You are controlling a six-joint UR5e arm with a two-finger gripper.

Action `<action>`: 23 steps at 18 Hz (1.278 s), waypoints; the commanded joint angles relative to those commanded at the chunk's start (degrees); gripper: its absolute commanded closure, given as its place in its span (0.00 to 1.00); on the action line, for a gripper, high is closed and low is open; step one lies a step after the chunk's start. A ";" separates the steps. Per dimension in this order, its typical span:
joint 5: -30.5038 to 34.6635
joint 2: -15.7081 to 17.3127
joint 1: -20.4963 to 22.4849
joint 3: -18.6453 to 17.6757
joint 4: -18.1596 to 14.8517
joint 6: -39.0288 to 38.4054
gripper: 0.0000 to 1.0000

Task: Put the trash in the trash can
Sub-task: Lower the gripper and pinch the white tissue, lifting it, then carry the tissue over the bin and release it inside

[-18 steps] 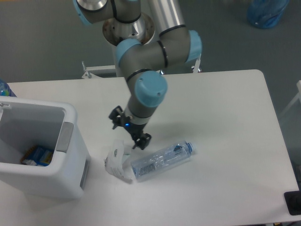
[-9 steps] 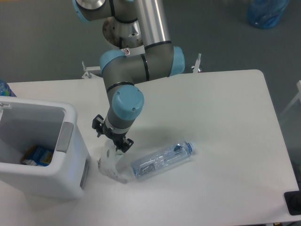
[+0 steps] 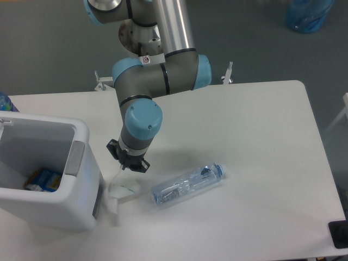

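Note:
The crumpled white wad (image 3: 119,191) hangs stretched out below my gripper (image 3: 127,165), close to the right wall of the trash can (image 3: 81,163). The gripper points down and looks shut on the wad's top strand. The white trash can stands at the left of the table, open at the top, with a grey handle recess on its side. The crushed clear bottle (image 3: 187,185) lies on the table to the right of the gripper, its blue cap (image 3: 221,171) pointing right. It is apart from the gripper.
Blue and yellow packaging (image 3: 43,179) lies inside the can. A blue bag (image 3: 309,13) sits on the floor at the top right. A dark object (image 3: 339,234) is at the table's bottom right corner. A blue bottle top (image 3: 4,102) shows at the left edge.
My gripper has moved left from above the bottle's end toward the can. The white wad has moved left with it and become stretched out. The bottle has not moved.

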 joint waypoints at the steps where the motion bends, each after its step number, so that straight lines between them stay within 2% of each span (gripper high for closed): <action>1: -0.53 0.17 0.18 0.44 -0.26 0.00 1.00; 4: -1.32 2.45 1.93 0.80 -0.35 0.00 1.00; 6: -4.47 4.04 4.12 2.02 -0.44 0.00 1.00; 8: -6.94 5.27 5.80 4.39 -0.53 0.00 1.00; 11: -9.67 5.45 7.91 8.87 -0.53 -0.26 1.00; 14: -12.22 6.67 9.49 11.42 -0.53 -0.35 1.00; 19: -17.31 10.36 10.81 11.87 -0.44 -0.26 1.00; 23: -19.52 16.07 9.24 11.08 -0.53 -0.35 1.00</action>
